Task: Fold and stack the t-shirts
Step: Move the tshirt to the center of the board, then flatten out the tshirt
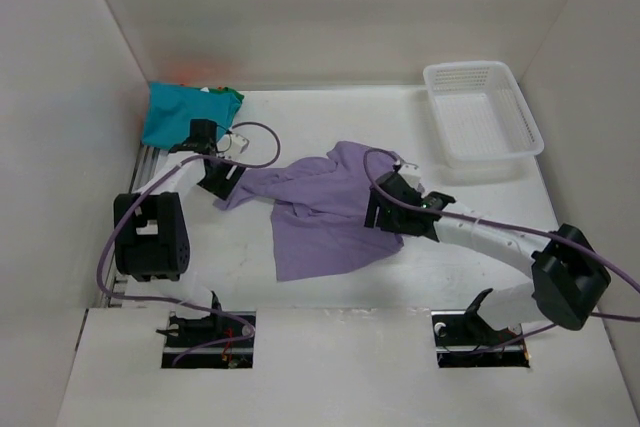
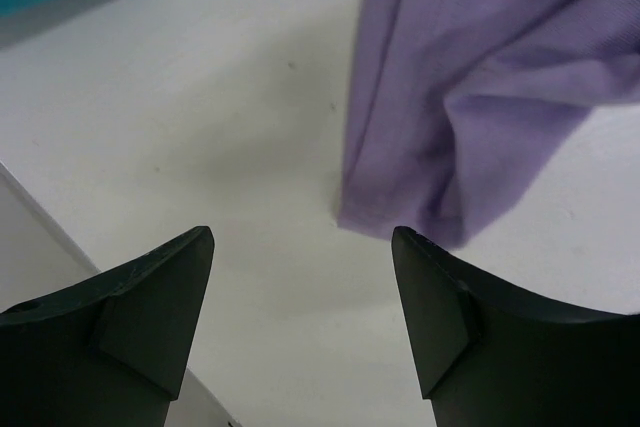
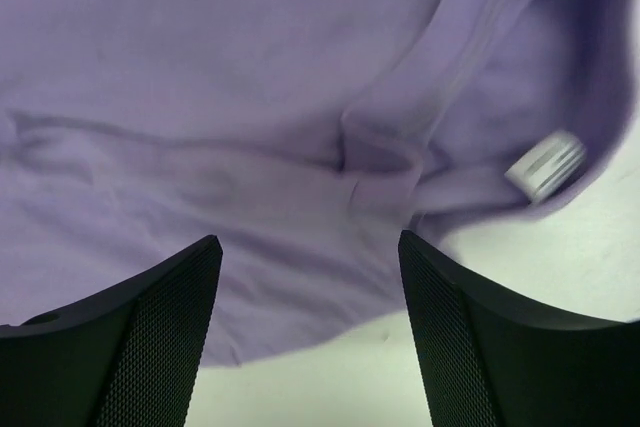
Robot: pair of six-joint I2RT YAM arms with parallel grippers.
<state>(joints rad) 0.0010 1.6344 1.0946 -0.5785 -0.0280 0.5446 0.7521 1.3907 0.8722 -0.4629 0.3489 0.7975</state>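
Lavender tee (image 1: 320, 212) lay rumpled mid-table (image 1: 450, 257), spread diagonally btwn the two arms, not folded yet. Teal tee (image 1: 180, 115) sat bunched in the far-left corner, w/ a bit of dark green cloth (image 1: 228, 97) touching its right edge. L gripper (image 2: 300, 247) was open, jaws wide w/ nothing btwn them, hovering over bare table just beside the lavender tee's left tip. R gripper (image 3: 310, 247) was also open, jaws apart above the cloth near the collar, where a white label (image 3: 545, 162) showed; it held nothing. Handling, as I judged it: thin soft knit, light and limp, so it'd sag, crease and drag on the table. It had no stiffness to push against, so best pinched at hems, shoulder seams or sleeve ends, both grippers at once, then pulled flat before any fold. A pinch mid-body would prob. bunch up several layers. Room: open table on the near side and to the right of the tee. White lattice basket (image 1: 437, 137) stood far right, well apart. Left wall was close and the teal pile lay near the L arm, so sweeps there needed care.
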